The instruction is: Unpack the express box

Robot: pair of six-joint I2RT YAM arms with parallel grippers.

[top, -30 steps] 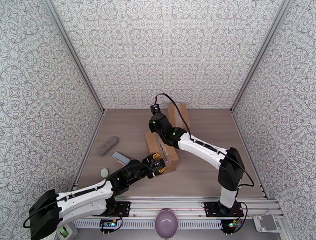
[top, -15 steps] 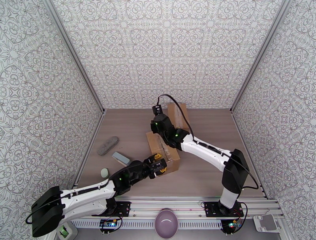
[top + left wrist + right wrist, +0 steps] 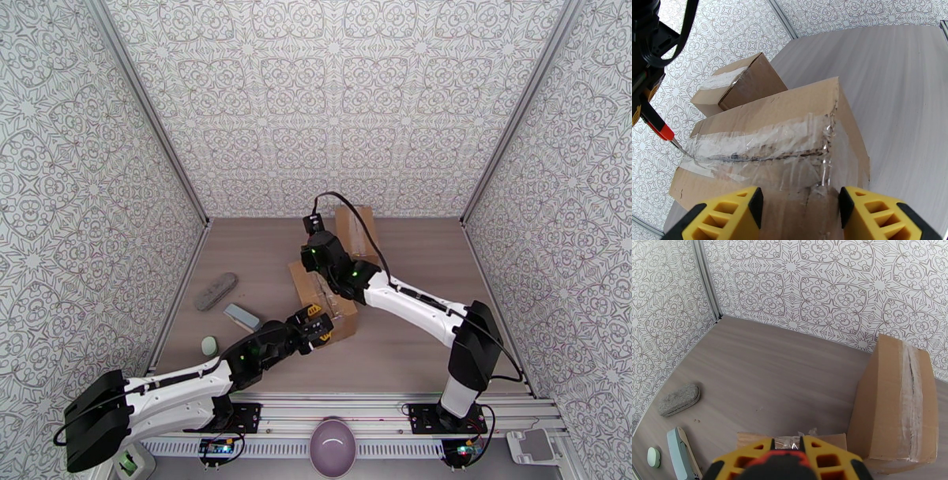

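At the centre of the overhead view, the taped express box lies on the wooden table, and both of my arms converge on it. My left arm runs low from the lower left corner toward the middle, stretched nearly flat. The left gripper sits at the box's lower end. From the left wrist camera I see its yellow fingers standing apart along the bottom edge, with the box's taped end between them. I cannot tell whether they touch the cardboard.

My right arm rises from the lower right, bends sharply at the elbow and reaches up-left across the box, wrist tipped downward. The right gripper has its fingers clamped on a red-handled cutter. The cutter's metal tip meets the tape seam at the left of the left wrist frame.

A second cardboard box stands just above the first in the overhead frame. At the left of that frame lie a grey felt block, a teal bar and a small pale green disc.
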